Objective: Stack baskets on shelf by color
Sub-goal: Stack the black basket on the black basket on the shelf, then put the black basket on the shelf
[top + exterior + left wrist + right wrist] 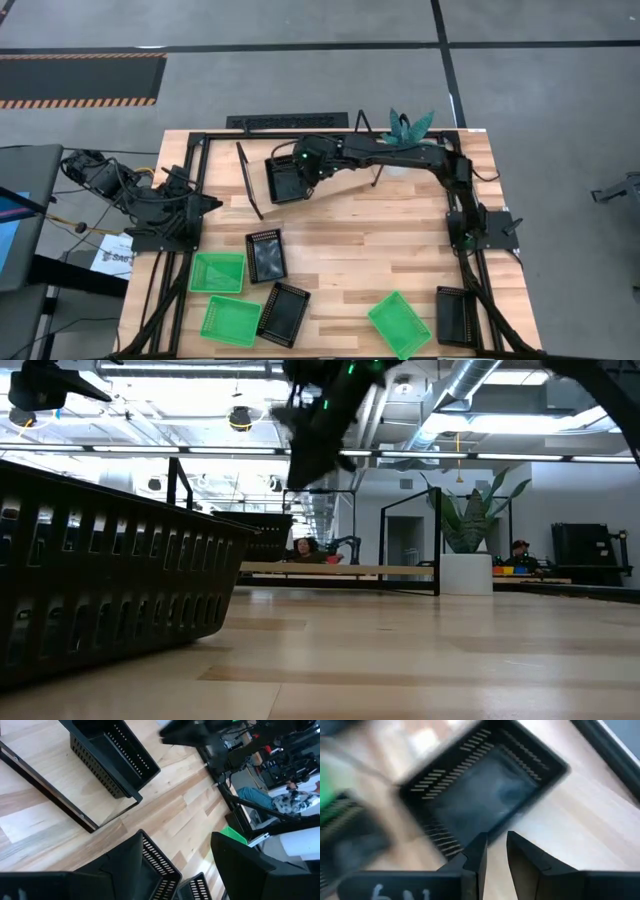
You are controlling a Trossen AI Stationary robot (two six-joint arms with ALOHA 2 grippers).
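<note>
One black basket rests by its base on the shelf, a wooden board in a thin black frame at the far middle of the table. My right gripper hangs just above this basket's near rim. It is open by a narrow gap, with only bare wood showing between the fingers. Lying flat on the table nearer the front are three green baskets and three black ones. My left gripper waits open and raised at the table's left edge.
A potted plant stands at the far edge behind the right arm. Black frame rails run along the table's left and right sides. In the low view a black basket fills the near left. People sit in the room beyond.
</note>
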